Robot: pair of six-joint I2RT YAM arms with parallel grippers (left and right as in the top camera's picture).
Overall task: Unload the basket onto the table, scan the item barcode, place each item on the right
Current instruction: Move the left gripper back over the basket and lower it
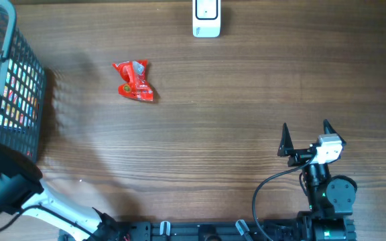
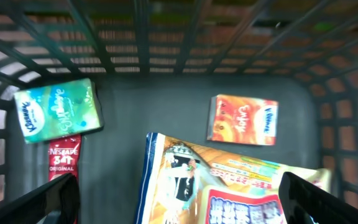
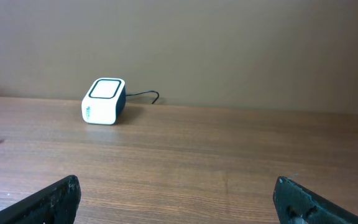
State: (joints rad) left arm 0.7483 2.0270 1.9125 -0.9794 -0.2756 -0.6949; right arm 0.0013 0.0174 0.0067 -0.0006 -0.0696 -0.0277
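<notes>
Hovering wide open inside the basket [image 2: 166, 106], the left gripper [image 2: 182, 200] is at item-picking; next, it should close on the printed bag [image 2: 229, 180]. The right gripper [image 1: 305, 128] sits spread and empty.

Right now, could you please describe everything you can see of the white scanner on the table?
The scanner is a small white box with rounded corners, a dark side and a dark-outlined top panel, plastic by its look. It sits flat at the table's far edge, a dark cable trailing behind; nothing else touches it.
</notes>
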